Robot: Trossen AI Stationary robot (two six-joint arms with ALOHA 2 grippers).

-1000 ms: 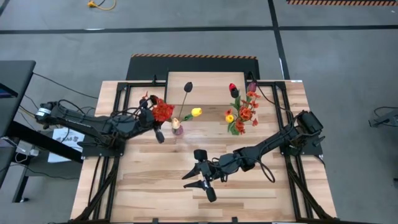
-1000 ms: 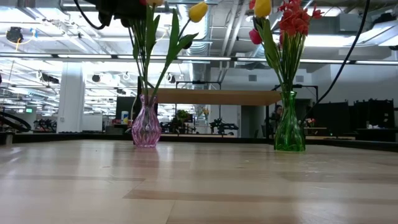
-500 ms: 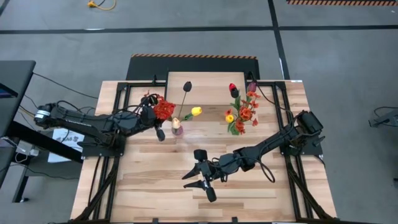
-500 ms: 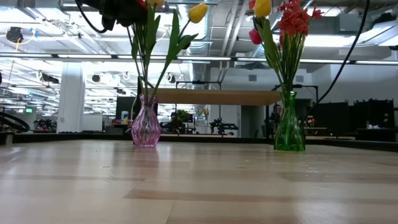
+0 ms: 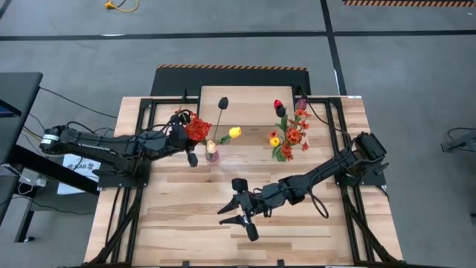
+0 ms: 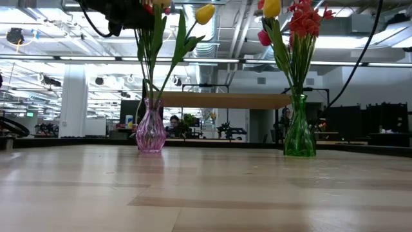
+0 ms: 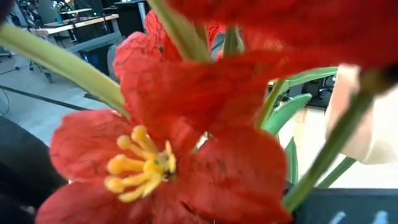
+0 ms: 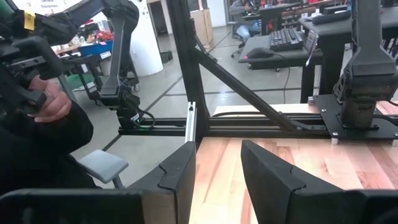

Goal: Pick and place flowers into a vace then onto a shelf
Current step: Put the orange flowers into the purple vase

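Left end effector [image 5: 181,136], its fingers closed together on the stems of a red-orange blossom spray [image 5: 196,130], hangs just above and beside the pink vase [image 6: 150,132] on the table [image 5: 186,216], the bloom filling the left wrist view (a wide red flower [image 7: 168,162] with yellow stamens). Stems from that bunch run down into the vase mouth in the low view, alongside a yellow tulip [image 5: 235,133] and a dark maroon tulip [image 5: 224,103] already standing in it. Farther to the right of this end effector, beyond the pink vase, a green vase [image 6: 299,129] holds more flowers [image 5: 288,134]; behind both vases sits the shelf [image 5: 249,104], nothing resting on it yet.

Right end effector [image 5: 242,211] waits raised over the front of the table, well clear of the flowers, fingers apart and holding nothing.

Judged from this, the flower-placing step is in hand: the spray needs lowering until its stems seat in the vase, then release. Moving a vase onto the shelf is still to come.

Against a second earlier, the left end effector has shifted slightly toward the vase; the right arm has not moved.
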